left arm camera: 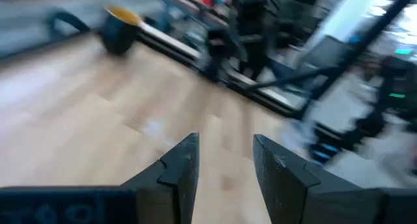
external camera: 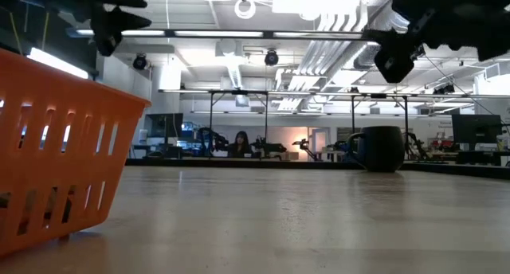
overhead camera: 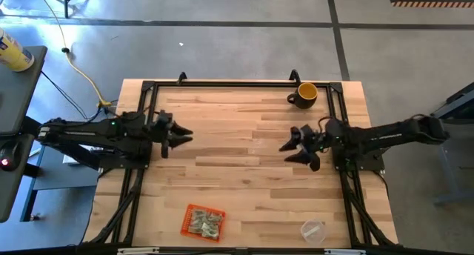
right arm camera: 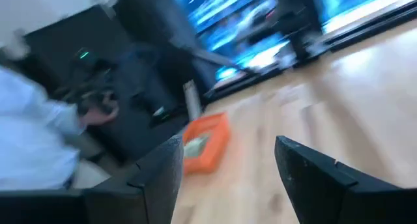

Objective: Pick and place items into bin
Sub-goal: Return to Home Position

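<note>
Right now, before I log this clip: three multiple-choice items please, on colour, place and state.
1. Inside, the mug is: A yellow; B red; C white.
2. The paper pieces lie: A in the mug; B in the orange bin; C nowhere in view.
3. The left tool, left of centre, and right tool, right of centre, are: A both shut; B both open, empty; C both gripping pieces.
Key: 1 A, yellow shows from above; 2 B, they sit within its walls; 3 B, both stand parted, nothing between.

Grey concrete floor point(overhead camera: 237, 40) fills the high view's top. In the low view, ceiling ducts point(external camera: 343, 23) and strip lights point(external camera: 239, 37) sit upper centre, with workstations point(external camera: 263, 150) mid-frame.
</note>
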Controlling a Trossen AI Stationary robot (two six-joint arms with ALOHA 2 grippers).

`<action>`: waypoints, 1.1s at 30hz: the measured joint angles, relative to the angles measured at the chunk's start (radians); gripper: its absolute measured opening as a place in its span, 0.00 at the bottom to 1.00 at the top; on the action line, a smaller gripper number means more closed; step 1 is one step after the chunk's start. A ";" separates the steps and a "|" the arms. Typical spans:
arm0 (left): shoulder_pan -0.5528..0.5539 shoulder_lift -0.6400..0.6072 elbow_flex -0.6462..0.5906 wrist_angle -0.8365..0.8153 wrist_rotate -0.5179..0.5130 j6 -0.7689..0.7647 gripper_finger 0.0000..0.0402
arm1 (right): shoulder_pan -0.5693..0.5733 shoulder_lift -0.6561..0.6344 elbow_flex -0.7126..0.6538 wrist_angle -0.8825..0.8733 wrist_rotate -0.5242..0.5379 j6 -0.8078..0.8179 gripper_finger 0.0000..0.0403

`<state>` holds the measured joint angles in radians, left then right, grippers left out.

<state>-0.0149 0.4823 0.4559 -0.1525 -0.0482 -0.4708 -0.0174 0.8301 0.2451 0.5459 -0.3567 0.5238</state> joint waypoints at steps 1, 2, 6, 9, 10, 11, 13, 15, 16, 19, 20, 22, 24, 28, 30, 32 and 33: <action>-0.015 -0.021 -0.009 -0.016 -0.052 0.019 0.45 | -0.002 -0.026 -0.021 0.004 0.037 -0.005 0.58; -0.029 -0.044 -0.024 -0.025 -0.105 0.028 0.45 | -0.002 -0.047 -0.041 0.008 0.075 -0.003 0.58; -0.079 -0.146 -0.125 -0.030 -0.190 0.018 0.45 | 0.007 -0.105 -0.132 0.100 0.165 0.021 0.57; -0.112 -0.240 -0.214 -0.038 -0.179 -0.010 0.45 | 0.009 -0.142 -0.204 0.182 0.201 0.035 0.56; -0.119 -0.277 -0.239 -0.042 -0.179 -0.015 0.45 | 0.009 -0.151 -0.226 0.210 0.221 0.046 0.56; -0.124 -0.313 -0.260 -0.047 -0.180 -0.018 0.45 | 0.009 -0.159 -0.236 0.226 0.232 0.049 0.56; -0.123 -0.391 -0.291 -0.072 -0.195 -0.024 0.45 | 0.009 -0.184 -0.233 0.229 0.226 0.028 0.57; -0.123 -0.468 -0.305 -0.126 -0.222 -0.032 0.45 | 0.009 -0.199 -0.234 0.229 0.225 0.007 0.57; -0.123 -0.485 -0.306 -0.153 -0.226 -0.035 0.45 | 0.007 -0.208 -0.235 0.222 0.234 -0.001 0.57; -0.123 -0.472 -0.304 -0.213 -0.232 -0.050 0.45 | -0.003 -0.225 -0.235 0.177 0.255 -0.008 0.56; -0.123 -0.469 -0.305 -0.234 -0.233 -0.065 0.45 | -0.004 -0.224 -0.235 0.168 0.269 -0.001 0.56; -0.123 -0.469 -0.303 -0.264 -0.251 -0.108 0.45 | -0.004 -0.223 -0.235 0.148 0.284 -0.005 0.56; -0.123 -0.475 -0.305 -0.280 -0.252 -0.128 0.45 | -0.004 -0.217 -0.235 0.122 0.287 -0.009 0.56; -0.123 -0.476 -0.304 -0.269 -0.252 -0.136 0.45 | -0.004 -0.217 -0.235 0.069 0.284 -0.008 0.56; -0.123 -0.475 -0.304 -0.270 -0.252 -0.137 0.45 | -0.004 -0.216 -0.235 0.040 0.283 -0.008 0.56; -0.123 -0.476 -0.304 -0.269 -0.251 -0.137 0.45 | -0.004 -0.217 -0.235 0.012 0.283 -0.008 0.56; -0.123 -0.476 -0.304 -0.269 -0.251 -0.137 0.45 | -0.004 -0.216 -0.235 -0.001 0.283 -0.008 0.56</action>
<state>-0.1379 0.0067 0.1520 -0.4219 -0.2992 -0.6075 -0.0212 0.6137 0.0097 0.5451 -0.0742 0.5156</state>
